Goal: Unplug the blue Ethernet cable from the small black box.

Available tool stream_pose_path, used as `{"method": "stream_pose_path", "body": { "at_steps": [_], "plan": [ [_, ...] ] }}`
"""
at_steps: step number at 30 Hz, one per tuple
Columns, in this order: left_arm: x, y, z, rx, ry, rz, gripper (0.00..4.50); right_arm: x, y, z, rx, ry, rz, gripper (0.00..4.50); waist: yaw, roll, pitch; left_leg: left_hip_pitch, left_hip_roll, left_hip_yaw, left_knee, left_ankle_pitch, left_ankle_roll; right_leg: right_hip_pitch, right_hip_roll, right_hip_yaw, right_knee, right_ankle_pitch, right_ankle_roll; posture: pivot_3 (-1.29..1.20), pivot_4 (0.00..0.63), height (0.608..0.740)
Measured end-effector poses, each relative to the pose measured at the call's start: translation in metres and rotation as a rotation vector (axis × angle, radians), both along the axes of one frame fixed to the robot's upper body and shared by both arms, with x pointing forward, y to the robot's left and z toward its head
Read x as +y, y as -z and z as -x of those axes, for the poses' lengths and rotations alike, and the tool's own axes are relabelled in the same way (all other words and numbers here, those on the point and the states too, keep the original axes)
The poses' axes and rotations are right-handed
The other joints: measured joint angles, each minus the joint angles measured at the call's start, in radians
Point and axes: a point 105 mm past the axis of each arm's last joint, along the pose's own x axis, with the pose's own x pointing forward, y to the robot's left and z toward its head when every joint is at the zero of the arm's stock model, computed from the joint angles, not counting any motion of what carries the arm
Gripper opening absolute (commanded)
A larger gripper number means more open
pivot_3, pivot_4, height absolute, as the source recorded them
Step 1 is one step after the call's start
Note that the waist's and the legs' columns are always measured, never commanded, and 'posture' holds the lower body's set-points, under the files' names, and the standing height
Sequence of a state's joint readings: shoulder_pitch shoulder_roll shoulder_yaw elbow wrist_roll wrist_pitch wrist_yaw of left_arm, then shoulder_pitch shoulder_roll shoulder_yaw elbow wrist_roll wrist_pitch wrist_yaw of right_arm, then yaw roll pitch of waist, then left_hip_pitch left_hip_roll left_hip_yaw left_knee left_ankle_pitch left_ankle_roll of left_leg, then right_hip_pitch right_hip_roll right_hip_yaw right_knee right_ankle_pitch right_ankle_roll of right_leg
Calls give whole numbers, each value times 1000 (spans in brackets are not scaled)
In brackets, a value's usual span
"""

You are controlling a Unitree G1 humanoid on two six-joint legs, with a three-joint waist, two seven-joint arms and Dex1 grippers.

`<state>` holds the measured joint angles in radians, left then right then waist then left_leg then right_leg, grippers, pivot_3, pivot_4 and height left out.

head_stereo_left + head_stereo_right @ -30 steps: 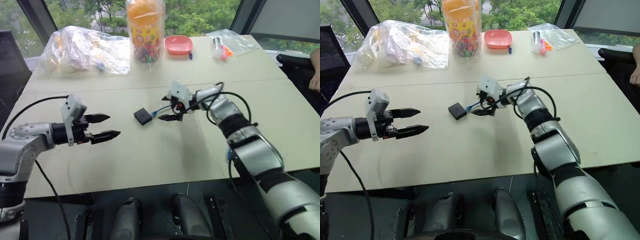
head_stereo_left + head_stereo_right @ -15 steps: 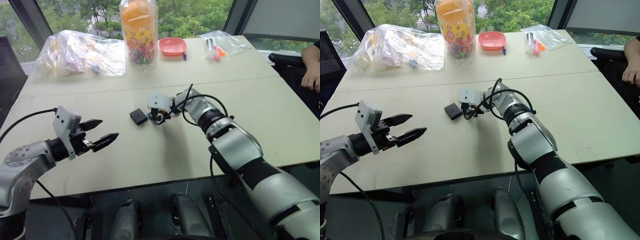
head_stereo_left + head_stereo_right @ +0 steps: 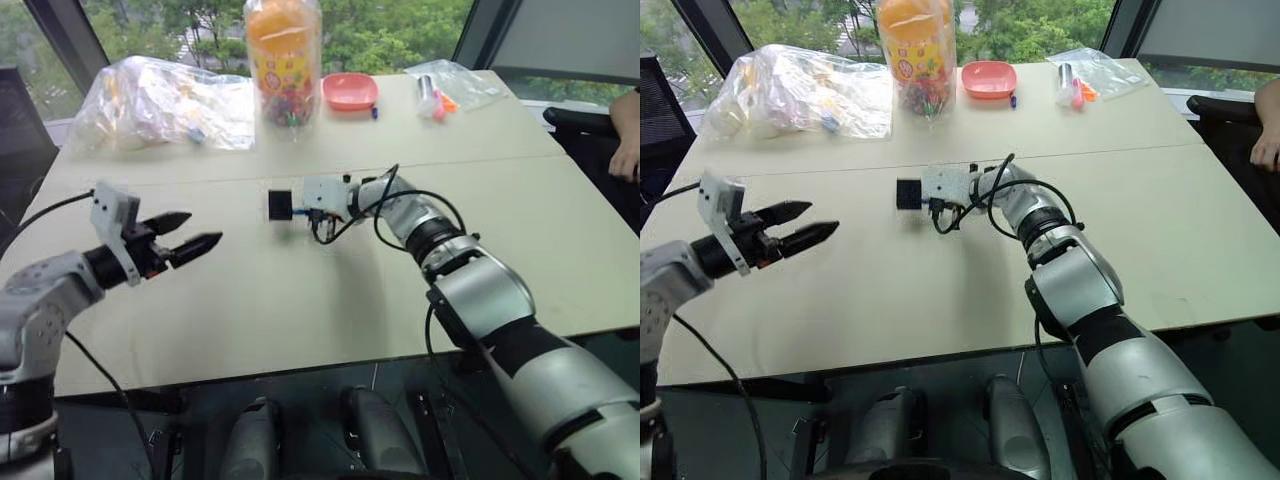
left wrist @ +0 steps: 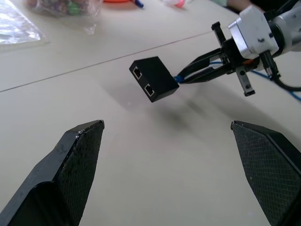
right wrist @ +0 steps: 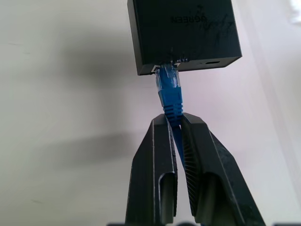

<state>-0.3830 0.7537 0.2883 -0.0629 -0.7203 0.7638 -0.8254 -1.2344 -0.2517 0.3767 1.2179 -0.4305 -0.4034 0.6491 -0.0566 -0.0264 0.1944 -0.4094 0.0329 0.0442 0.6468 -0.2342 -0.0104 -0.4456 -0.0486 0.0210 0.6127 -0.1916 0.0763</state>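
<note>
Just beyond right end effector (image 5: 175,123), blue Ethernet cable (image 5: 170,94), small black box (image 5: 181,33)

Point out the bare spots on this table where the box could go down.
Bare table lies between the left gripper and the small black box, and along the near edge. The far edge is crowded: plastic bag, jar, pink dish.
</note>
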Motion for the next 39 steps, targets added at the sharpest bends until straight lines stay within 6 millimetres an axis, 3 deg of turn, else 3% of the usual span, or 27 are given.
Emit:
{"method": "stream_pose_path", "body": {
  "at_steps": [3, 8, 17, 20, 27, 28, 31, 36, 38, 39],
  "plan": [
    [-16, -14, -31, 8, 97, 80, 4500, -21, -12, 7, -257, -33, -40, 47, 14, 0, 0, -1, -1, 1, 0, 0, 0, 0, 0, 1, -1, -1, 2, 0, 150, 740],
    [-52, -21, -68, 24, 222, 132, 4500, -28, -13, 23, -376, -69, -55, 47, 10, -1, 0, 0, -1, 2, 0, 0, 1, 0, 1, 2, 0, 1, 7, 0, 150, 740],
    [-103, -18, -100, 55, 313, 148, 4500, -25, -29, 31, -480, -38, -117, 47, 11, -1, 0, 0, -1, 1, 0, 0, 1, 0, 2, 2, 0, 0, 7, 0, 150, 740],
    [-114, -19, -103, 54, 327, 165, 3634, -25, -27, 34, -481, -31, -123, 0, 13, -1, 0, -1, -1, 1, 0, 0, 1, 0, 2, 2, 0, 0, 7, 0, 150, 740],
    [-122, -20, -100, 44, 389, 168, 709, -25, -26, 37, -482, -14, -126, 0, 12, -1, 0, -1, -1, 0, 1, -1, 2, 0, 2, 2, 0, 0, 8, 0, 150, 740],
    [-124, -20, -99, 44, 402, 168, 508, -26, -25, 37, -480, -9, -124, 0, 12, -1, 0, -1, -1, 1, 1, -1, 2, 0, 2, 2, 0, 0, 8, 0, 150, 740],
    [-124, -18, -98, 46, 408, 154, 524, -26, -23, 38, -474, -8, -124, 0, 12, -1, 0, -1, -1, 0, 1, -1, 2, 0, 2, 2, 0, 0, 8, 0, 150, 740],
    [-119, -19, -99, 50, 386, 178, 524, -33, -23, 44, -443, 29, -180, 2149, 13, -1, 0, -1, -1, 0, 1, -1, 2, 0, 2, 2, 0, 0, 8, 0, 150, 740],
    [-115, -21, -99, 60, 379, 220, 524, -43, -20, 47, -344, 121, -320, 3085, 14, -1, 0, -1, -1, -1, 1, -1, 2, 0, 2, 1, 1, 0, 8, 0, 150, 740],
    [-113, -21, -99, 69, 378, 248, 524, -46, -16, 50, -249, 174, -443, 3085, 14, -1, 0, -1, 0, -1, 1, -1, 2, 0, 2, 1, 1, 0, 8, 0, 150, 740]
  ]
}}
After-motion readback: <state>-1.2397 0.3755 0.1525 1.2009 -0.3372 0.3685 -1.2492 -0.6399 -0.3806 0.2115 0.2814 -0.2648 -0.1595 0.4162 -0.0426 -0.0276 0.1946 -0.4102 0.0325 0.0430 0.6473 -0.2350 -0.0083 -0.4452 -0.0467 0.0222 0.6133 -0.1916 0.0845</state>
